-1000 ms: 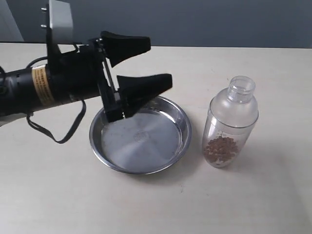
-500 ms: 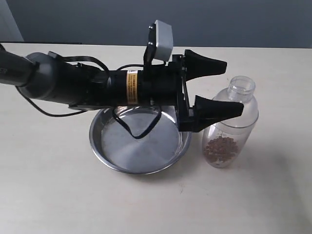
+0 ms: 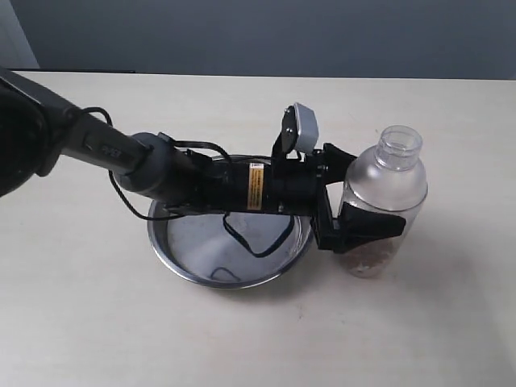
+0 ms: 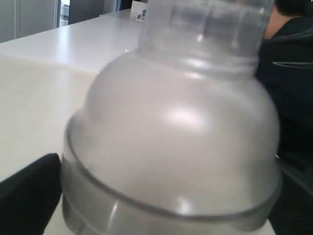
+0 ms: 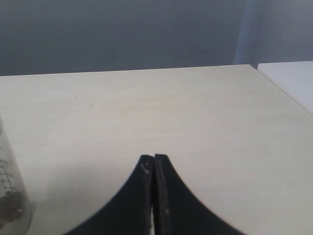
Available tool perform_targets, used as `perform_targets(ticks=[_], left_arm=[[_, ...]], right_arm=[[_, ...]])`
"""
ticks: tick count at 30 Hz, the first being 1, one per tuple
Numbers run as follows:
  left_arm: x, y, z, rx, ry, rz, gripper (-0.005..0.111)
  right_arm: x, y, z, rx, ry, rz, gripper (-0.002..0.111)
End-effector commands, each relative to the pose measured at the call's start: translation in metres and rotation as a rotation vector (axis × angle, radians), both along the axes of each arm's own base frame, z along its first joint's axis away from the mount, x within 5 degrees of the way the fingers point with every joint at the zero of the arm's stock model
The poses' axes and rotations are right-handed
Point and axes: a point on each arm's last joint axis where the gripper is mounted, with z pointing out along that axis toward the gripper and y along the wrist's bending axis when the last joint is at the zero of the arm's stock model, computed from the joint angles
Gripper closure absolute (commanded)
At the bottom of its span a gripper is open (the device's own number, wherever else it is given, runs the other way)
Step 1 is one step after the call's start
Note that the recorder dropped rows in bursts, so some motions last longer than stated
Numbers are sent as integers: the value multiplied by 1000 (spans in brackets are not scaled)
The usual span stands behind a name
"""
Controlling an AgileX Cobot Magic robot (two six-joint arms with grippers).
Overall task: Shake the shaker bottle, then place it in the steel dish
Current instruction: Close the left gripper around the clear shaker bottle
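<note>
The shaker bottle stands upright on the table just right of the steel dish, with brown pellets at its bottom. My left gripper reaches over the dish and straddles the bottle's body, open, one finger behind it and one finger in front. In the left wrist view the bottle fills the frame between the black fingers. My right gripper is shut and empty above bare table; the bottle shows at that view's edge. The right gripper is out of the exterior view.
The left arm and its loose black cable lie across the dish. The pale table extends around both things, with its far edge against a dark wall.
The left arm has swung right across the dish and lowered; its open fingers, which were short of the bottle, now sit on either side of it. The bottle and dish have not moved.
</note>
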Motion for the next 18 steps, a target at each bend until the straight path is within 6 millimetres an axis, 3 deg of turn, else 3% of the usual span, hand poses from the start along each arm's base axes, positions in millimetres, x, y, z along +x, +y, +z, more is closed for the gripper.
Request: perform_targets(ticks=[1,6,13,18], left_arm=[[0,-3,-12,6,9,-7,1],[-1,-10,-21,16,6,-37,1],[-6,-35,-14,17,-45,-76,1],[-4,-40,-13,38,-58,-67,2]], right_arm=[[0,0,1,-4,-16,-4,109],[0,0,1,-4,-16,-4,109],[0,0,1,-4,-16,-4,109],[0,0,1,-4,-16,-4,109]])
